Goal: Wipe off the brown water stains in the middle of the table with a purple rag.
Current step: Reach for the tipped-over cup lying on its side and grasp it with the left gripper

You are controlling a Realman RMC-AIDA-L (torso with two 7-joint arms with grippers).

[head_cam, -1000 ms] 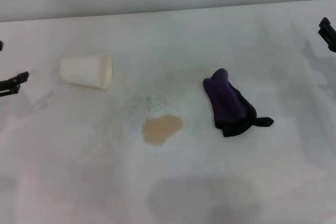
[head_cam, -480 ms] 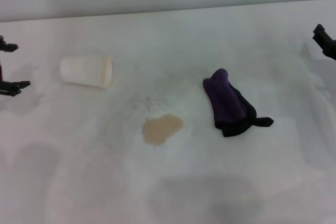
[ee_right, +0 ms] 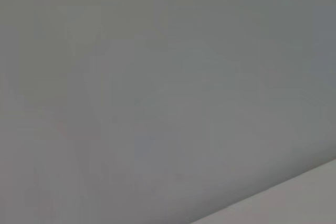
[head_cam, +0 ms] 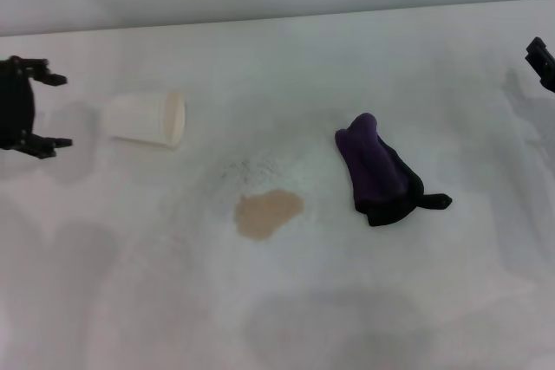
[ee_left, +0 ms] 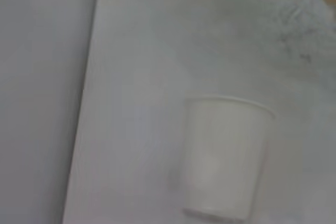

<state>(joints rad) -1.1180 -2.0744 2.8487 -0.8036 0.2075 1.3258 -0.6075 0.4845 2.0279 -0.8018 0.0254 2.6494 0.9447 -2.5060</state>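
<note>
The brown water stain (head_cam: 268,212) is a small tan blotch in the middle of the white table (head_cam: 286,301). The purple rag (head_cam: 379,171) lies crumpled to its right, with a black edge and a small black tail, untouched. My left gripper (head_cam: 54,110) is open at the far left, just left of a white paper cup (head_cam: 147,117) lying on its side. The cup also shows in the left wrist view (ee_left: 226,158). Only a black tip of my right gripper (head_cam: 541,60) shows at the right edge, far from the rag.
Faint grey speckles (head_cam: 251,166) lie just behind the stain. The table's far edge (head_cam: 277,19) meets a grey wall. The right wrist view shows only grey wall and a corner of the table (ee_right: 294,203).
My left gripper has moved in from the left edge toward the cup, with both fingers now in view. The right gripper has shifted slightly at the right edge. Rag, stain and cup are unmoved.
</note>
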